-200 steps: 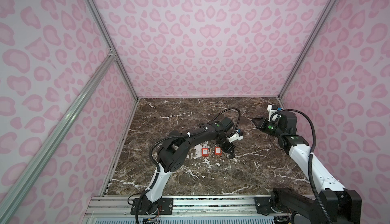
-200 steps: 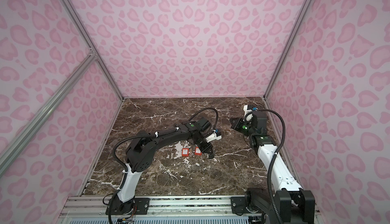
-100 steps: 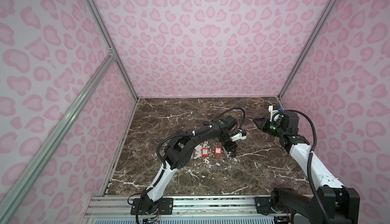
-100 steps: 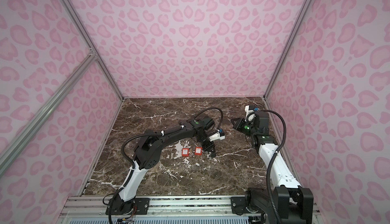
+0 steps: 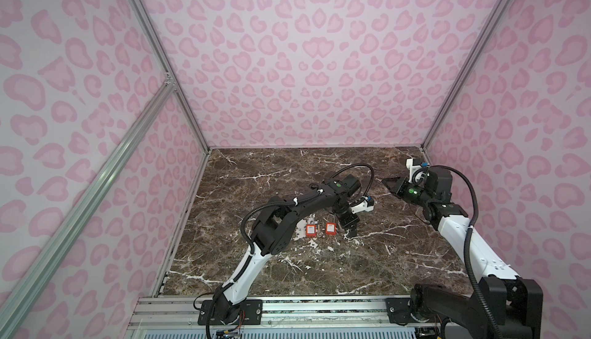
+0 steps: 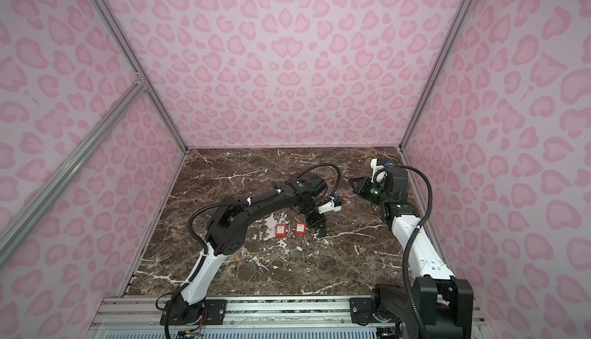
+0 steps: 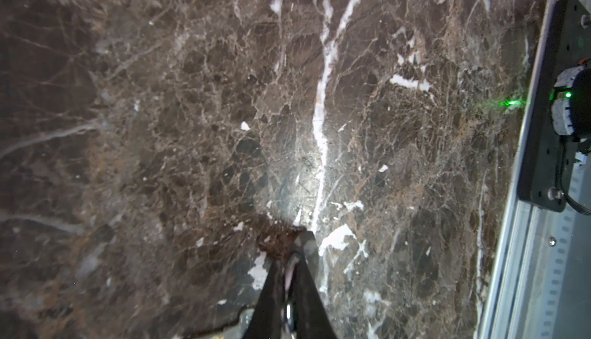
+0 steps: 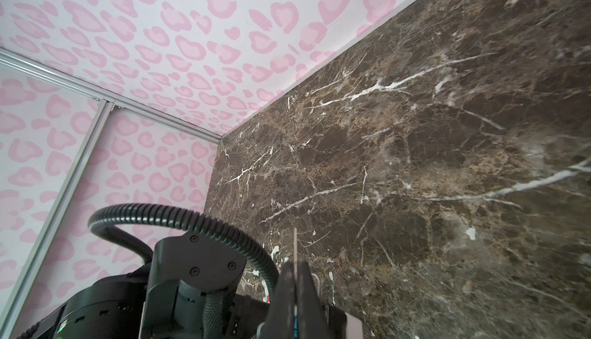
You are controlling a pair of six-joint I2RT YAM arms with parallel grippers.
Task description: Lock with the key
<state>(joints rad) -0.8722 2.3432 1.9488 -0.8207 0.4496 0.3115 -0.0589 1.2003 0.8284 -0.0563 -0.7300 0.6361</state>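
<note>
My right gripper (image 8: 295,265) is pressed together on the key (image 8: 295,244), and the thin blade sticks out straight past the fingertips. In a top view this gripper (image 5: 385,181) hangs in the air, well apart from the locks, and points toward the middle of the table (image 5: 287,174).

The left lock (image 5: 310,230) and the right lock (image 5: 331,228) lie flat on the table, near each other, with the labels up. My left gripper (image 5: 351,233) points down just beside the right lock, on the side away from the left lock. In the left wrist view its fingers (image 7: 308,276) run together to one point. But they are not fully closed; they are a little apart. No lock shows in that view.

I judge that the step in hand is to fix the right lock, so that the key can enter it. To do this well, I should spread the left gripper enough and take the lock by its body, not by the shackle. The keyhole end must be free and turned toward my right gripper. I must not push the left lock while I do this.

Then I should bring the key slowly, in one line with the hole. The blade is thin and can slip in my grip if it meets the lock at an angle. When I turn the key, the left gripper must hold firmly, otherwise the lock turns together with it.
</note>
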